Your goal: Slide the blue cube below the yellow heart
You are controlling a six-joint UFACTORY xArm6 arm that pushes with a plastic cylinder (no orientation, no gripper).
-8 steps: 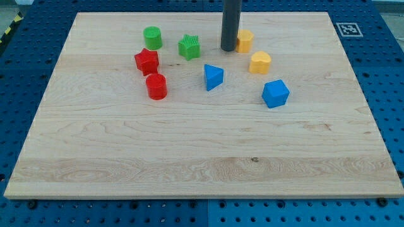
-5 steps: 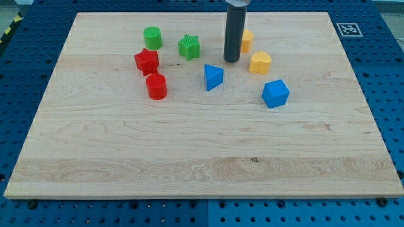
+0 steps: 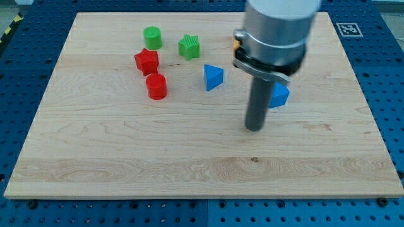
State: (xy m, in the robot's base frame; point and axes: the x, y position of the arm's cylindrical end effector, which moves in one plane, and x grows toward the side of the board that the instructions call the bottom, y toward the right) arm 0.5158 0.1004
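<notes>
Blocks on board (image 3: 95, 157): two red, two green, two blue, two yellow (tip (image 3: 254, 128) bare).

A robot arm seen from the wrist down. Its upper part is a wide, smooth cylinder (image 3: 279, 25) in light silver-grey metal, cut off by the frame at 12 o'clock. Beneath it sits a thin black collar (image 3: 266, 65) ringing the cylinder's base, with a small dark bracket at its 9 o'clock edge. From the collar a straight, slim, dark grey rod (image 3: 256, 101) hangs down, plain and unmarked, ending in my tip (image 3: 254, 129), a flat, blunt end.
</notes>
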